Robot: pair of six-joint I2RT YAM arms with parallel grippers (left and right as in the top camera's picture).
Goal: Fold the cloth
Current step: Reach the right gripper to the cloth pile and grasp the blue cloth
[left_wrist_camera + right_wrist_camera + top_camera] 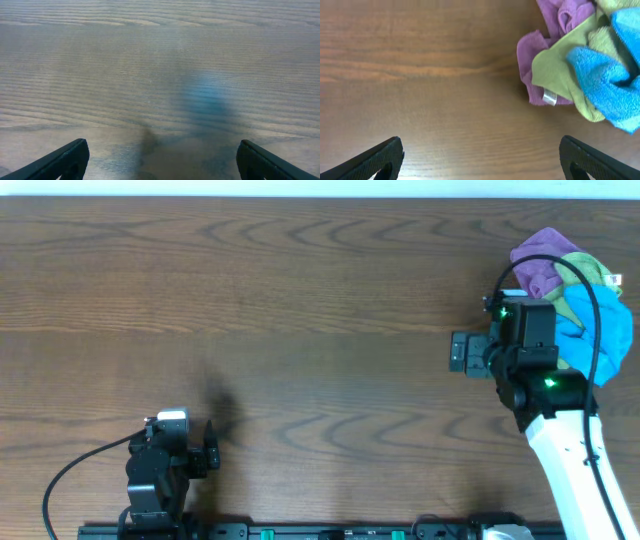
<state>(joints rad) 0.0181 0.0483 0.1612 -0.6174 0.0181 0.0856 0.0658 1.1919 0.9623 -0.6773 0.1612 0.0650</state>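
Note:
The cloth (pixel 605 330) is sky-blue and lies crumpled at the table's right edge, bunched together with a lime-green cloth (pixel 592 270) and a purple cloth (pixel 538 262). In the right wrist view the cloth (pixel 602 82) sits at the upper right, partly on top of the green one. My right gripper (pixel 515 350) hovers just left of the pile, open, and only bare wood lies between its fingers (pixel 375 160). My left gripper (pixel 172 445) is at the near left of the table, far from the pile. It is also open over bare wood (pixel 162 160).
The wooden table (pixel 300 310) stretches between the two arms. The purple cloth (pixel 532 50) carries a small grey label (pixel 549 97) at its near edge. The green cloth (pixel 560 65) lies between the purple and the blue. A black rail (pixel 300 532) runs along the front edge.

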